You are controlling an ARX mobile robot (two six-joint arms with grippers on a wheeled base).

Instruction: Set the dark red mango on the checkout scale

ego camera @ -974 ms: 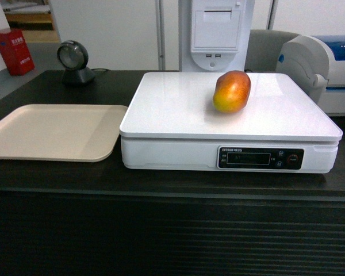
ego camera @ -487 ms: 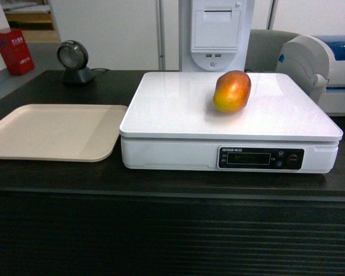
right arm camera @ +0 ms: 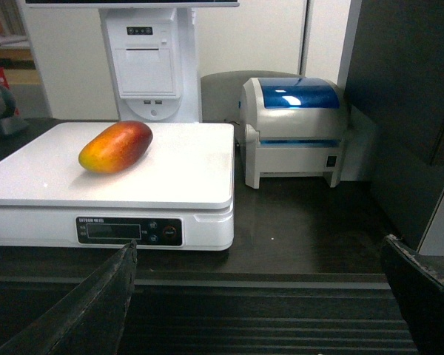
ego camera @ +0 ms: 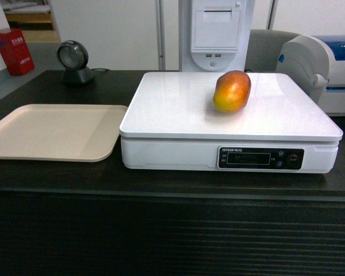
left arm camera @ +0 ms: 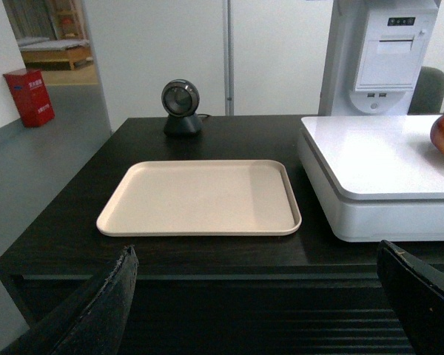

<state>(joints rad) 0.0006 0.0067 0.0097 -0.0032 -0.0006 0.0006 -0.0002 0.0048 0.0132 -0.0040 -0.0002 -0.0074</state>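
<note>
Mango position recorded: the dark red mango (ego camera: pixel 232 91) is seen lying on its side on the glossy top plate of the scale (ego camera: pixel 178 112), towards the plate's rear, red end away from the head camera and yellow-orange end nearer. No contact with either gripper is observed. The scale is set on the dark checkout (ego camera: pixel 161 236) counter, whose ribbed front is visible below.

Left gripper (left arm camera: pixel 263 303): both fingers are seen at the bottom corners of its wrist view, spread wide apart, nothing between them. Ahead of it a beige tray (left arm camera: pixel 200 198) lies flat on the counter, just beside the scale, which sits ahead and to its right; the mango is seen only at the far right edge.

Right gripper (right arm camera: pixel 266 303): fingers likewise spread wide, nothing held. The scale's display panel (right arm camera: pixel 129 231) is ahead and to its left, with the mango beyond it on the plate. A blue-and-white printer (right arm camera: pixel 296 129) stands ahead, just beside the scale. A black dome scanner (ego camera: pixel 73 62) is noted at the counter's rear, beyond the tray.
</note>
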